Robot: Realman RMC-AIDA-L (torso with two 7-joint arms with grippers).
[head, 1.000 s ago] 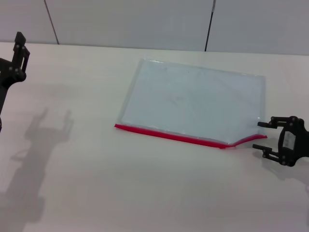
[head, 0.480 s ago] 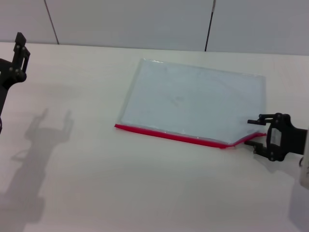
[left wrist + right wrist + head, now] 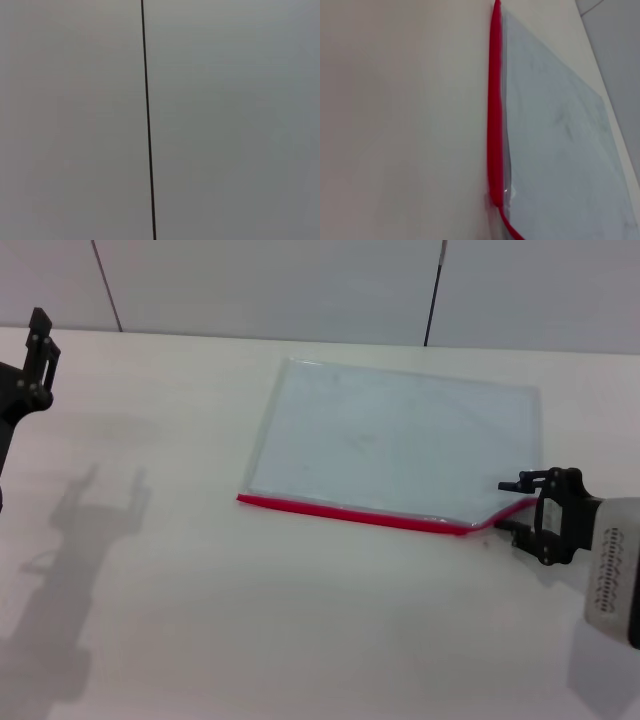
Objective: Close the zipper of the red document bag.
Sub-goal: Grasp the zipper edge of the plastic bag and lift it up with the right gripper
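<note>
Red document bag (image 3: 395, 452) flat on desk (image 3: 200, 620), centre-right, zipper (image 3: 350, 512) along the near long edge, kinked upward at its right end. Right gripper (image 3: 510, 505) low at that right end, fingers spread, one above and one below the lifted red strip; contact unclear. Slider pull not discernible. Right wrist view: red strip (image 3: 495, 115) running alongside pale plastic (image 3: 555, 150). Left gripper (image 3: 35, 340) raised at far left, well apart from bag; part open.
</note>
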